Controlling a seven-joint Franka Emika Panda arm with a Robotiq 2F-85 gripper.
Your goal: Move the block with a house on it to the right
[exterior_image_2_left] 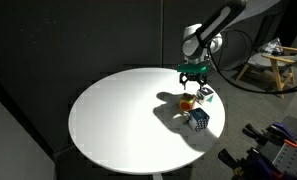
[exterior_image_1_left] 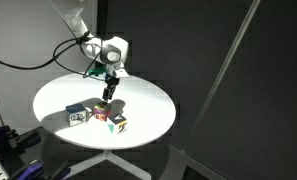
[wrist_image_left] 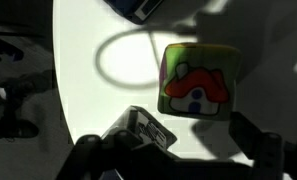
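Down on the round white table (exterior_image_2_left: pixel 108 115), toward its right side in an exterior view: the block with a house on it (exterior_image_2_left: pixel 187 100), red house facing up. Hanging just above it, the gripper (exterior_image_2_left: pixel 193 82), jaws spread wide, gripping nothing. Just beside, a white block with dark marks (wrist_image_left: pixel 146 130). A little nearer, a blue-and-white block (exterior_image_2_left: pixel 199 119).

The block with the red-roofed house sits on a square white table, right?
Not quite. The table is round, not square; both exterior views show its curved rim. It is white, and the block with the red-roofed house does sit on it.
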